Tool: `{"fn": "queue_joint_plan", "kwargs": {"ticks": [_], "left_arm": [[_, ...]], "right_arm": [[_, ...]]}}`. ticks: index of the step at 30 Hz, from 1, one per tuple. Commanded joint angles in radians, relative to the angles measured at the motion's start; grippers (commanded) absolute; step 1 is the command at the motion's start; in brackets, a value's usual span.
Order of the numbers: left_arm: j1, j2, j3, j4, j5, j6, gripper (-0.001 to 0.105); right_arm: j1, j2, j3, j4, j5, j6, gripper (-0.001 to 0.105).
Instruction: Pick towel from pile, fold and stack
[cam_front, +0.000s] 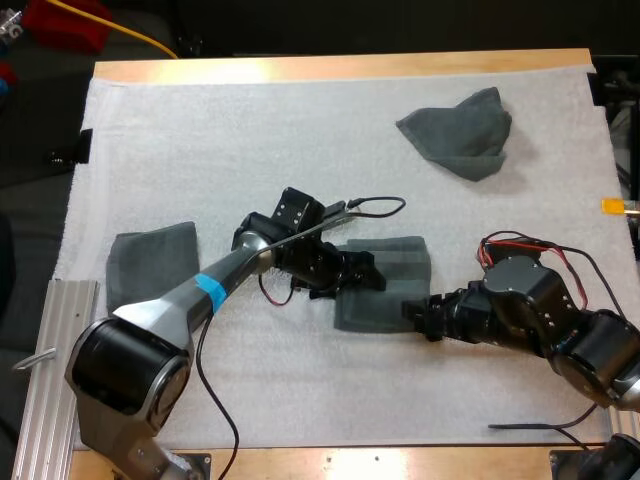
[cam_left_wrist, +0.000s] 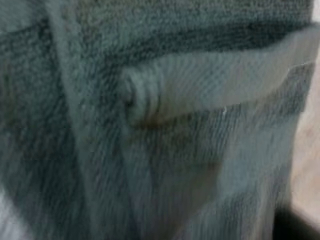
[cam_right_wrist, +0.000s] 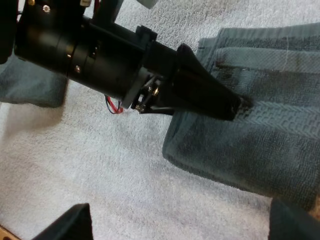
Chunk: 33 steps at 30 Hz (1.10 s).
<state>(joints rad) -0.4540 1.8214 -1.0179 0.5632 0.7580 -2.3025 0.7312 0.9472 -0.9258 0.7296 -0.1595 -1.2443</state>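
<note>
The left gripper (cam_front: 358, 272) is pressed on the middle towel (cam_front: 395, 262) near its left edge; whether it is clamped cannot be told. The right gripper (cam_front: 414, 314) is held apart, high above this towel's right edge. One folded towel (cam_front: 150, 262) is laid at the left and one crumpled towel (cam_front: 458, 132) waits far right, so the task is judged about half done.

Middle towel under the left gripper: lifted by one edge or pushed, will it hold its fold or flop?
Lifted by one edge, the middle towel would likely droop and unfold: it is soft terry lying in loose layers. Pushed, it would probably bunch on the textured white mat rather than slide.
</note>
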Motion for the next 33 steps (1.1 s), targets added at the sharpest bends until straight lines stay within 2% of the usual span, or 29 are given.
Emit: {"fn": "queue_joint_plan", "kwargs": {"ticks": [1,8,15,18,20,26,33], "left_arm": [[-0.008,0.006,-0.004,0.012,0.011,-0.012,0.071],[-0.015,0.006,-0.004,0.01,0.005,-0.027,0.061],[-0.016,0.006,-0.004,0.01,-0.004,-0.027,0.021],[-0.016,0.006,-0.004,0.01,-0.021,-0.006,0.007],[-0.016,0.006,-0.004,0.01,-0.021,0.013,0.002],[-0.008,-0.007,-0.004,0.046,-0.013,0.105,0.001],[0.1,-0.071,-0.027,0.217,-0.019,0.31,0.001]], "right_arm": [[0.002,-0.007,-0.006,0.008,0.006,-0.016,0.069],[0.002,-0.007,-0.006,0.008,0.006,-0.016,0.069],[0.002,-0.007,-0.006,0.008,0.006,-0.016,0.069],[0.002,-0.007,-0.006,0.008,0.006,-0.016,0.069],[0.002,-0.007,-0.006,0.008,0.006,-0.016,0.069],[0.002,-0.007,-0.006,0.008,0.006,-0.016,0.069],[0.002,-0.007,-0.006,0.008,0.006,-0.016,0.069]]}}
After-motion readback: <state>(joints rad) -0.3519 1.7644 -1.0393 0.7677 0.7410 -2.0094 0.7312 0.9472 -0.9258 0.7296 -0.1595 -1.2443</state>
